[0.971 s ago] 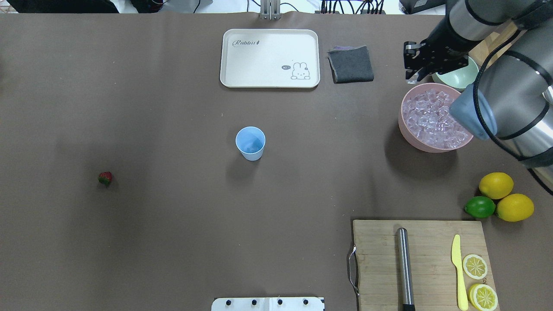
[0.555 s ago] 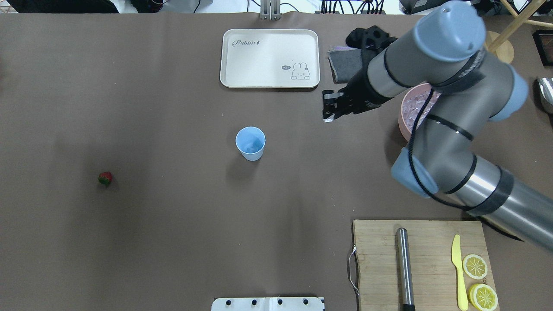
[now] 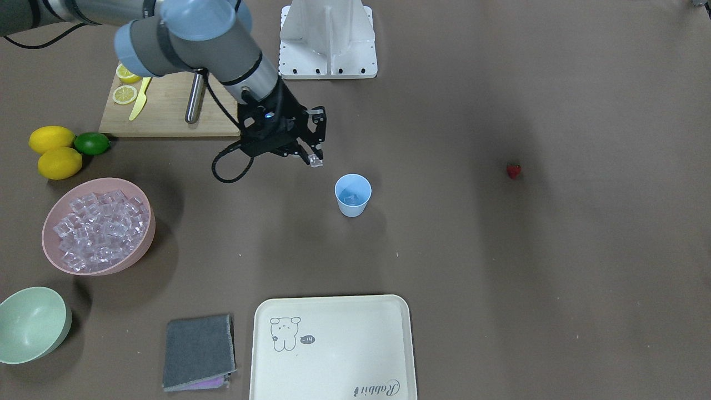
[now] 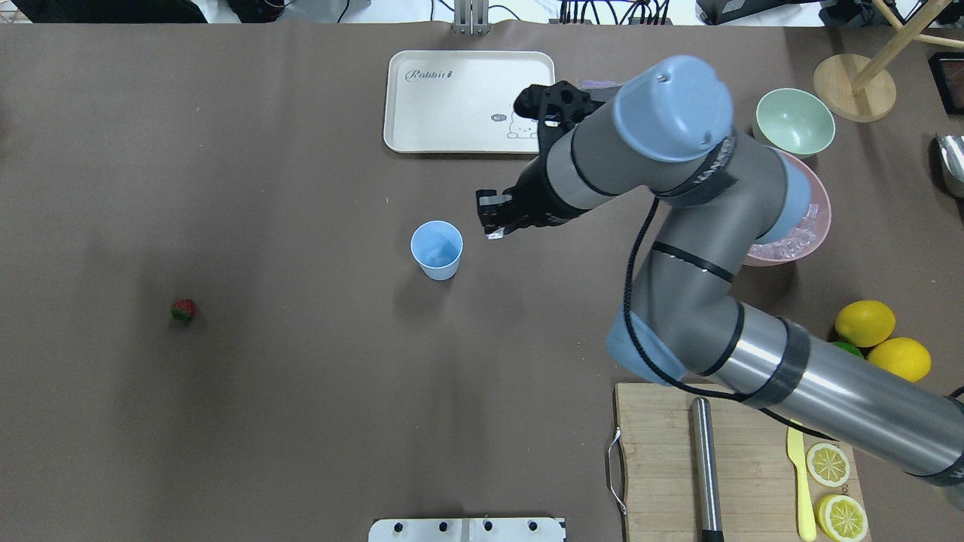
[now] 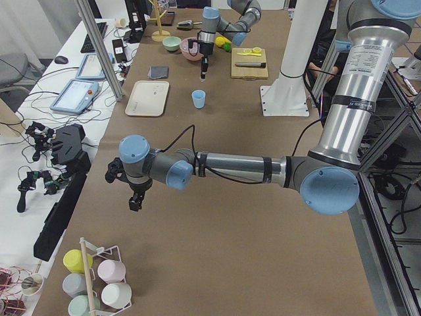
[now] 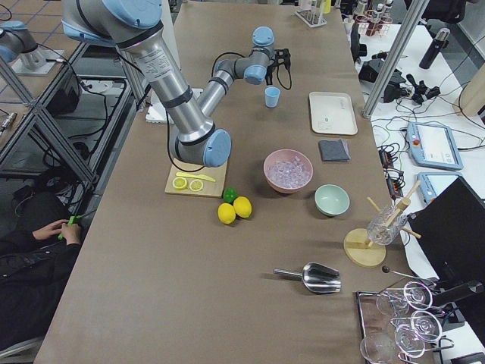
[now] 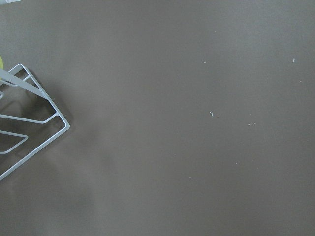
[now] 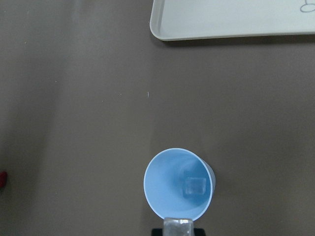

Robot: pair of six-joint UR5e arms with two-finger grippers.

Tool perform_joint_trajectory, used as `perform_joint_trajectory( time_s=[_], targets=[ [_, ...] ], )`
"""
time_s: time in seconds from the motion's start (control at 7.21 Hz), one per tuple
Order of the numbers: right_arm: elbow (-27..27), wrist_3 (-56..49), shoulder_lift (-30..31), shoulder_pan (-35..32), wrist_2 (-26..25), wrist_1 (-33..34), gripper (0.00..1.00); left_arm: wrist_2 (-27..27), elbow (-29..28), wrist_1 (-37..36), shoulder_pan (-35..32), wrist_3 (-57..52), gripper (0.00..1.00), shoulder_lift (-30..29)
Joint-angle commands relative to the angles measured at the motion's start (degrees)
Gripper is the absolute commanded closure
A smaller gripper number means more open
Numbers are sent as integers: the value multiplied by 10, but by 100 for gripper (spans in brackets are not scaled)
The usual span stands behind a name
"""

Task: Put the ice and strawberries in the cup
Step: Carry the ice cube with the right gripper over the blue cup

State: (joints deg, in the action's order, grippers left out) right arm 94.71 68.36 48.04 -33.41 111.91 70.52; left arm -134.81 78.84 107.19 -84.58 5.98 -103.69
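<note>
Pinching one ice cube (image 3: pixel 315 161) in R gripper (image 4: pixel 492 229), just beside cup (image 4: pixel 436 250). Second cube (image 8: pixel 195 187) inside cup. Strawberry (image 4: pixel 183 310) well apart from cup, opp. side. Pink bowl (image 3: pixel 145 247) w/ ice (image 3: pixel 97 228) well apart from cup, gripper side. Can't tell L gripper (image 5: pixel 135 201) spread or closed; far from cup.

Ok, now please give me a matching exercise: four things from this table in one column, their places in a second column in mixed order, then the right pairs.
Things:
1. strawberry
2. knife
3. cup
4. ice cube

Places:
A. on the cutting board
B. between the right gripper's fingertips
C. alone on the bare table
D. upright near the table's middle

Pairs: 1-C, 2-A, 3-D, 4-B.
</note>
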Motion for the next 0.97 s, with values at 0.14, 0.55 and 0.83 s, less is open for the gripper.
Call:
perform_joint_trajectory(
  time_s=[0.14, 0.55, 0.83],
  targets=[
    [-47, 2, -21, 7, -11, -13, 100, 0, -2, 12, -1, 0, 2, 4],
    [-80, 4, -33, 12, -28, -28, 100, 1, -3, 12, 0, 0, 2, 2],
    [-94, 19, -42, 24, -49, -28, 16, 1, -6, 12, 0, 0, 2, 1]
  ],
)
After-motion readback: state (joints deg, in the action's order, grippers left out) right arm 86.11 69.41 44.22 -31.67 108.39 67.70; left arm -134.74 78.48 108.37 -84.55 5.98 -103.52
